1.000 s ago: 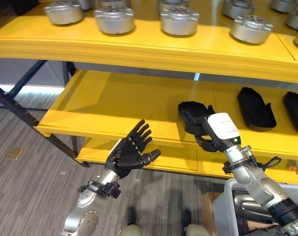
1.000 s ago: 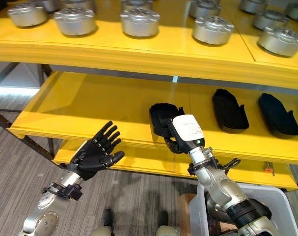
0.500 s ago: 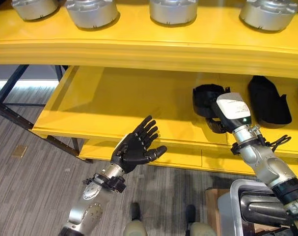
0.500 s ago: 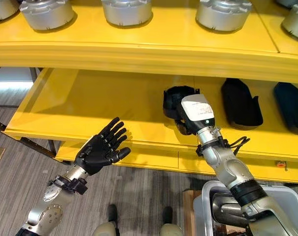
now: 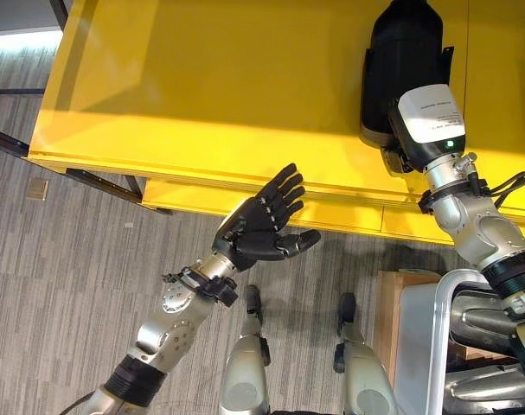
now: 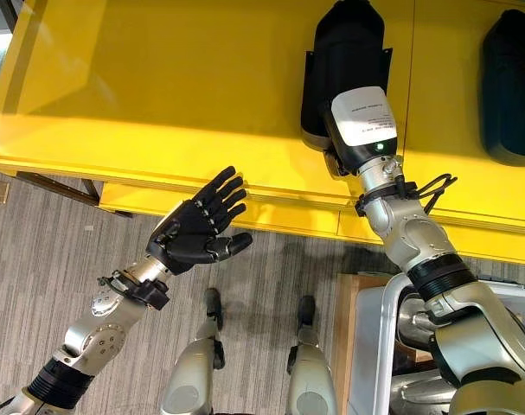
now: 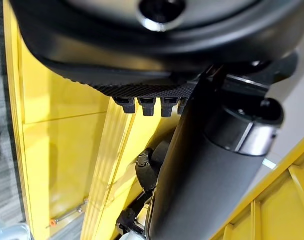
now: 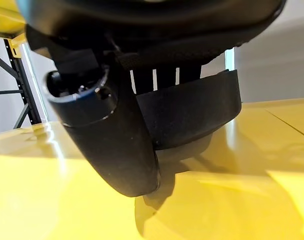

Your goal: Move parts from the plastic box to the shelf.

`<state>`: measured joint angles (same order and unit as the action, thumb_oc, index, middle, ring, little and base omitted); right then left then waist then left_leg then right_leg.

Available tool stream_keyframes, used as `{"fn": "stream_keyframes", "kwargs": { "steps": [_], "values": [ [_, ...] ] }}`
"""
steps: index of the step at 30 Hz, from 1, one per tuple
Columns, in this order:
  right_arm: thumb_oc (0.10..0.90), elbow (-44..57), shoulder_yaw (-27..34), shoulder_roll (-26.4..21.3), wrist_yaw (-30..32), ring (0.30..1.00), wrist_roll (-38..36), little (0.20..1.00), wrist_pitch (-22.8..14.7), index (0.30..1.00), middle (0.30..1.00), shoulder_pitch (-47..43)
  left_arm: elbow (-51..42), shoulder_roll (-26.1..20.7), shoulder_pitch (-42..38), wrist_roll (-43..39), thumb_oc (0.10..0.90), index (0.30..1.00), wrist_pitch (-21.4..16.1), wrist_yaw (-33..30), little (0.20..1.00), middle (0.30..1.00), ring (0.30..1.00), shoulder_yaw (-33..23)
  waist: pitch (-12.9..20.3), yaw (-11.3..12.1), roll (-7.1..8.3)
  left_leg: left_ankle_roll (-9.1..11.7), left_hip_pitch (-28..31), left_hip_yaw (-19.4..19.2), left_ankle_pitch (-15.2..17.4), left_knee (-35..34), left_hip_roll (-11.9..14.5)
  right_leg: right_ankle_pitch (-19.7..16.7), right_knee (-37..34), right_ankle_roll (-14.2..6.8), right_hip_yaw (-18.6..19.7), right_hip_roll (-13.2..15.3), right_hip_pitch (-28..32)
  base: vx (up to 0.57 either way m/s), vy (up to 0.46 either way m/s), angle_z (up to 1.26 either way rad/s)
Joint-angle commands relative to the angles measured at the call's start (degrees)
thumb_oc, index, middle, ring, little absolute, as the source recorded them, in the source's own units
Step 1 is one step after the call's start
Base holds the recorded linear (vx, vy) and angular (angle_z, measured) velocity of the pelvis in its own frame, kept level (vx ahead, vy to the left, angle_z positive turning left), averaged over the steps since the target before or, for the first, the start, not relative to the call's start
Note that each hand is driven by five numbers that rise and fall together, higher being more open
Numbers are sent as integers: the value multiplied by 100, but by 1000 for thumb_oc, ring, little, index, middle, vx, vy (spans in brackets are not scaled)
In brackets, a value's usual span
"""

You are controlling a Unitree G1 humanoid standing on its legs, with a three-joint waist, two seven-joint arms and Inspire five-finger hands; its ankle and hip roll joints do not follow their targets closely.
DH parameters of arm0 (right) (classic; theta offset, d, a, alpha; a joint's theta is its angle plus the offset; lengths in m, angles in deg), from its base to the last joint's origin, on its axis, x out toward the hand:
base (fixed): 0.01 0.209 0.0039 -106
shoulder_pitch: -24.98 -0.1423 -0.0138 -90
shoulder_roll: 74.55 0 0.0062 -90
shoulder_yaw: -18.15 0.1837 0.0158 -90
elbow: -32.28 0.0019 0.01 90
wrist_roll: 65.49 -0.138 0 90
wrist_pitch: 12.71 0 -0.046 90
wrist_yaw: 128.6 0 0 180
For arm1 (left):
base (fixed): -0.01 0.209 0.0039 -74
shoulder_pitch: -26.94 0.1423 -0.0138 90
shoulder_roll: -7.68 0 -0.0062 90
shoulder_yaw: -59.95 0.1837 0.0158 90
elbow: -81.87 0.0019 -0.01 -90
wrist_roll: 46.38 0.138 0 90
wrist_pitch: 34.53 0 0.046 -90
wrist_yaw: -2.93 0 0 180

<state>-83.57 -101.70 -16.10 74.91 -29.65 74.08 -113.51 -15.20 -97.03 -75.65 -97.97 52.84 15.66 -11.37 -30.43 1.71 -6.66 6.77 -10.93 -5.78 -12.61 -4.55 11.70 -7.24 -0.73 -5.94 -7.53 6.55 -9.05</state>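
The right hand [image 6: 344, 156] grips the near end of a black part [image 5: 402, 65] lying on the yellow shelf [image 5: 201, 86], while the left hand [image 5: 264, 232] hovers spread below the shelf's front edge, above grey striped carpet [image 5: 63, 277].

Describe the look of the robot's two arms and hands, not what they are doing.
Both arms are silver-grey metal with rounded segments and black bands at the joints. The left hand is dark but for a strip of white at its back, with ridged, textured fingers. The right hand is dark too, and its back carries a white cover with a small green light and faint print. Thin black cables loop at the right wrist.
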Motion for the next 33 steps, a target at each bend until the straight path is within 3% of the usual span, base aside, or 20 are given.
{"fn": "stream_keyframes", "kwargs": {
  "steps": [1, 8, 33],
  "values": [
    [400, 119, -267, -238, 392, 300, -140, 300, 15, 300, 300, -1046, -856, -31, -178, -313, 900, 1000, -610, 122, 1000, 1000, 1000, -93, 154, 36, 198, -36, 276, 274, 540, 139, 147, 904, 702, 178, 161, 226, 62, -49, -25, 2],
    [400, -654, -438, -116, 570, 300, -290, 300, 347, 300, 300, -1439, -813, -49, -221, -276, 900, 1000, -568, 317, 1000, 1000, 1000, -36, 81, 169, 215, -83, 246, 228, 611, 208, 85, 888, 638, 185, 128, 252, 127, -29, -32, 0],
    [400, -1358, -646, -302, 688, 300, -368, 300, 312, 300, 300, -1885, -749, -119, -187, -116, 900, 1000, -441, 549, 1000, 1000, 1000, 49, 124, 392, 332, -99, 191, 352, 593, 253, 61, 935, 710, 166, 29, 216, 264, 18, -28, 3]
  ]
}}
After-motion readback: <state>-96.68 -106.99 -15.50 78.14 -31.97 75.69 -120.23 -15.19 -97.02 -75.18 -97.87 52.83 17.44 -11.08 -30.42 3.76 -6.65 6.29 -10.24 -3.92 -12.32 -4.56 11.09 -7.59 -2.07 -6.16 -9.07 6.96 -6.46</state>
